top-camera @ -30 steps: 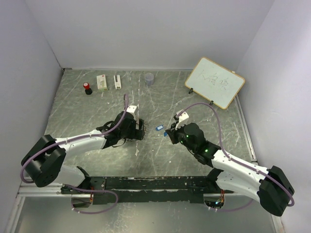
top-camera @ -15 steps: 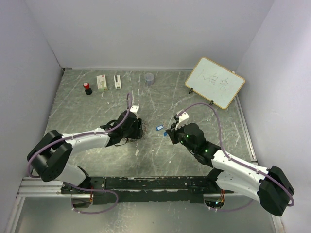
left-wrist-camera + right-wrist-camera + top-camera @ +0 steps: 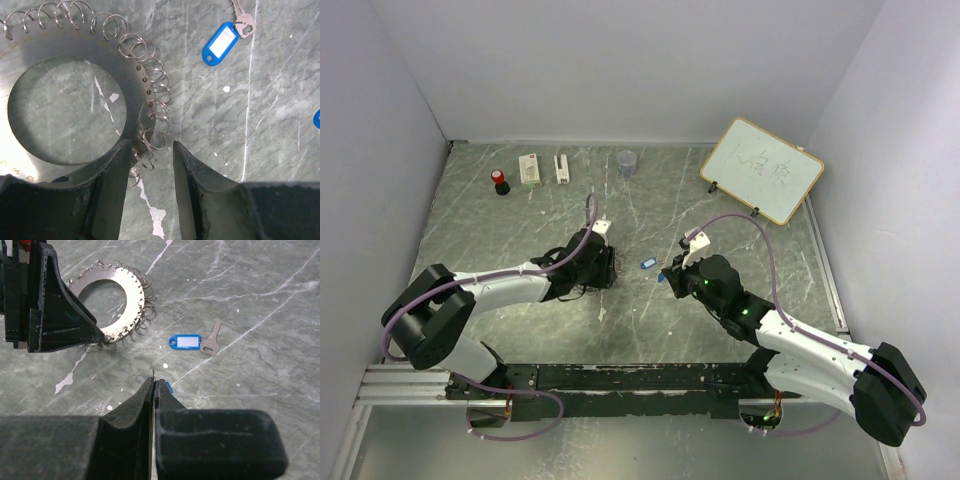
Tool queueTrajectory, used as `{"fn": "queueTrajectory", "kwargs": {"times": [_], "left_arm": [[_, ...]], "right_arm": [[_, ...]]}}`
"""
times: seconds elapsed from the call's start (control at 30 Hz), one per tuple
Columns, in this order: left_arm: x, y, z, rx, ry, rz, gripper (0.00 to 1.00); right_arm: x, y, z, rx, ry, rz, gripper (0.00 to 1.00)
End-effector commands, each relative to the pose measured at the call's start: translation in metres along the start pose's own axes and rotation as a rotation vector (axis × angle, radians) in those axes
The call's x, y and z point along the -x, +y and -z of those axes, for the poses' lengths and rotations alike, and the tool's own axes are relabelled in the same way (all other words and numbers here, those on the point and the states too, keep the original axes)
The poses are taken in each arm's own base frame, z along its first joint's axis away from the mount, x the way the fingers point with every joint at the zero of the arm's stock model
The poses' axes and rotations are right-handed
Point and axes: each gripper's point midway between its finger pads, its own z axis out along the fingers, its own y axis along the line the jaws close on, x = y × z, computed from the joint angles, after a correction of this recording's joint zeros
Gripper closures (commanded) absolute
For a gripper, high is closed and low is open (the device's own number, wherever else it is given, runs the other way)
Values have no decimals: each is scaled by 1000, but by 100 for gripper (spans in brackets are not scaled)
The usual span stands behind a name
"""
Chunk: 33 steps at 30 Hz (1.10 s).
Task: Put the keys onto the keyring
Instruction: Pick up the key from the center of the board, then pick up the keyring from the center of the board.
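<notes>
The keyring (image 3: 60,55) is a flat metal ring lying on the table, its rim strung with many small wire loops (image 3: 156,112); it also shows in the right wrist view (image 3: 131,286). My left gripper (image 3: 150,160) is open and straddles the ring's near rim, with a few loops between its fingers. In the top view it (image 3: 604,266) covers the ring. A key with a blue tag (image 3: 220,42) lies loose on the table between the arms (image 3: 648,263) (image 3: 185,341). My right gripper (image 3: 154,385) is shut on another blue-tagged key (image 3: 169,387), whose small loop pokes out above the tips.
A whiteboard (image 3: 761,170) leans at the back right. A small grey cup (image 3: 627,161), two white boxes (image 3: 530,168) and a red-topped object (image 3: 500,182) stand along the back edge. Walls close in on three sides.
My left arm has swung its elbow inward and the gripper has shifted slightly right over the keyring. The right arm has not moved.
</notes>
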Motion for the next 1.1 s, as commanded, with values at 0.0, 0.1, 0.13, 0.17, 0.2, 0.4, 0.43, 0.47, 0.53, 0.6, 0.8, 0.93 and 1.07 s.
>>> {"fn": "queueTrajectory", "kwargs": {"times": [0.0, 0.1, 0.13, 0.17, 0.2, 0.4, 0.43, 0.47, 0.53, 0.6, 0.8, 0.93, 1.07], "left_arm": [[8, -16, -2, -37, -8, -4, 51], [4, -17, -3, -28, 5, -16, 52], [3, -17, -4, -28, 10, -19, 53], [1, -17, -4, -24, 15, -20, 53], [0, -17, -4, -21, 19, -23, 53], [-6, -13, -4, 12, 37, -32, 53], [-7, -12, -5, 19, 38, -33, 53], [-7, -11, -5, 25, 39, -34, 53], [-8, -10, -5, 33, 41, -37, 53], [-9, -9, -5, 41, 45, -37, 53], [-11, -7, -8, 60, 51, -45, 55], [-10, -7, -10, 66, 53, -50, 60], [-10, -7, -10, 72, 52, -53, 67]], "right_arm": [[4, -2, 2, -9, -23, -7, 100], [3, -3, 2, -12, -21, -7, 100], [3, -3, 2, -13, -20, -7, 100], [3, -3, 2, -13, -22, -7, 100], [3, -3, 2, -13, -20, -7, 100], [4, -3, 3, -15, -23, -8, 100], [4, -3, 3, -14, -23, -9, 100], [4, -3, 3, -13, -23, -8, 100], [3, -3, 3, -12, -21, -10, 100], [2, -2, 3, -10, -20, -10, 100], [4, -2, 3, -12, -23, -11, 100], [3, -3, 3, -14, -20, -11, 100], [4, -3, 3, -15, -22, -13, 100]]}}
